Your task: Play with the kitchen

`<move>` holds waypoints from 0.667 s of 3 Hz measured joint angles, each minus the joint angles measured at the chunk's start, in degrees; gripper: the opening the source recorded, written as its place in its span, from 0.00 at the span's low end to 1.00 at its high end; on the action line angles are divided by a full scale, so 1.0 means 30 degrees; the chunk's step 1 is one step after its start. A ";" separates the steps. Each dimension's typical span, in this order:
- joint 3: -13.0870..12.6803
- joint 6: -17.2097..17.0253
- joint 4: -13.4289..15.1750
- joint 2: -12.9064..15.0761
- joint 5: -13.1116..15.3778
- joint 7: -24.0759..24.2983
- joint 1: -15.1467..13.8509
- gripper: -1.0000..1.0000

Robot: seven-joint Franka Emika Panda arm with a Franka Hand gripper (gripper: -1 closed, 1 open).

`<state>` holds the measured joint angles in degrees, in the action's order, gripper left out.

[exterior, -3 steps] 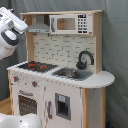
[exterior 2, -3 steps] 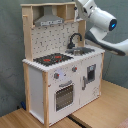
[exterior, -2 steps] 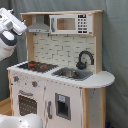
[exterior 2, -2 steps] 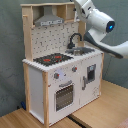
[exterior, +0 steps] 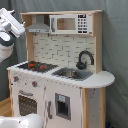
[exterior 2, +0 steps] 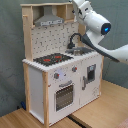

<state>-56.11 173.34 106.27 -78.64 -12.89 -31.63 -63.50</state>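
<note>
Standing boxy — the kitchen [exterior: 60, 75], pale wood, white panels; hand's [exterior: 10, 20] grip unclear.

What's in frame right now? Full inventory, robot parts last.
kitchen: 1, pale wood and white panels, centre of both exterior views
hob: 1, black with red rings, on the countertop
sink: 1, grey, in the countertop beside the hob
faucet: 1, black, behind the sink
hood: 1, grey, above the hob
microwave: 1, white, top shelf beside the hood
oven door: 1, white with dark window, below the hob
floor: wooden, under the kitchen
curtain: grey, behind
arm: 1, white, at the kitchen's upper side
</note>
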 joint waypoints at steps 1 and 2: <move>0.0269 -0.1285 -0.0298 -0.0637 0.0000 0.1206 -0.0394 1.00; 0.0534 -0.3081 -0.0722 -0.1171 0.0000 0.2580 -0.0796 1.00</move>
<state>-54.51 164.09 104.10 -82.15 -12.89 -23.89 -65.89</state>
